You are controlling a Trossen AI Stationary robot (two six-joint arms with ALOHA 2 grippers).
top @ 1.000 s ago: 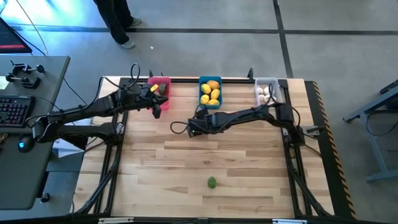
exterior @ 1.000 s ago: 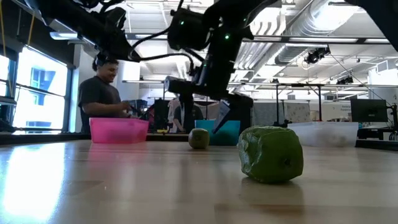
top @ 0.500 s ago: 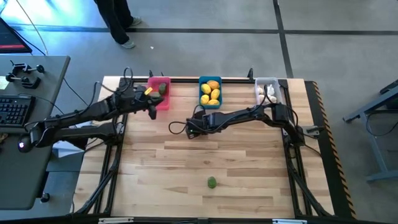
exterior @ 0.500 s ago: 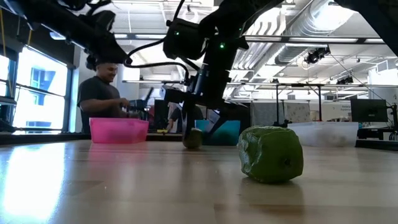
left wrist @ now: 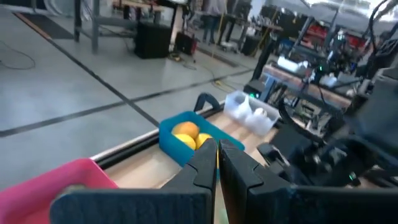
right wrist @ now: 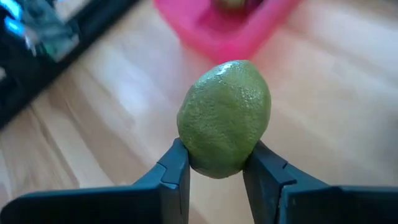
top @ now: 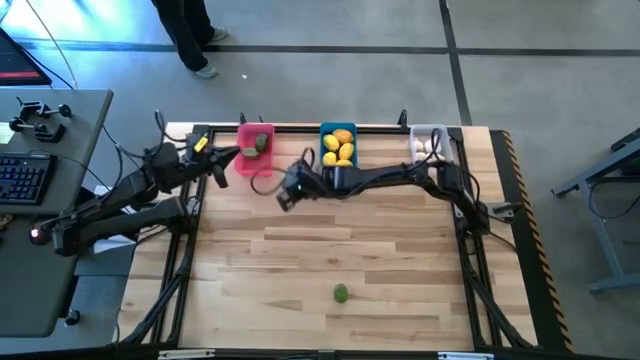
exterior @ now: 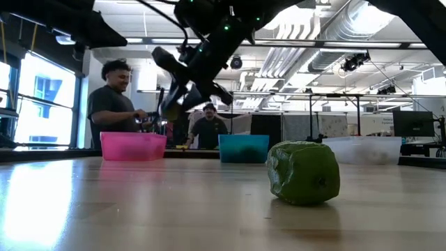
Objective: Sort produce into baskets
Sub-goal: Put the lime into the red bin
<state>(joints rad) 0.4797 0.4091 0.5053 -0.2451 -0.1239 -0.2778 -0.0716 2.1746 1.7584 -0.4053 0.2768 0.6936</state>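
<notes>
A dark green round fruit [right wrist: 225, 118] hangs above the table between the blue basket [top: 338, 148] and the pink basket [top: 255, 150], with my right gripper [top: 284, 196] shut on it. Another green fruit [top: 341, 293] rests on the table near the front edge. The pink basket holds two green pieces, the blue one yellow-orange pieces, and the pale basket [top: 428, 145] white ones. My left gripper [top: 216, 166] is shut on nothing, just left of the pink basket. My right gripper pinches the green fruit's lower sides [right wrist: 186, 155] between its two fingers [right wrist: 267, 171]. The fingers slant down toward the table's left. The fruit stands clear of the table, most of it sticking out beyond the fingertips.
The three baskets stand in a row along the far edge. The second green fruit [exterior: 303, 172] lies alone on the open wood near the front. People stand in the room behind the table.
My right gripper has shut on the green fruit that lay before the blue basket, lifted it clear and carried it up and toward the pink basket. My left gripper has drawn back from the pink basket toward the table's left edge, staying shut.
</notes>
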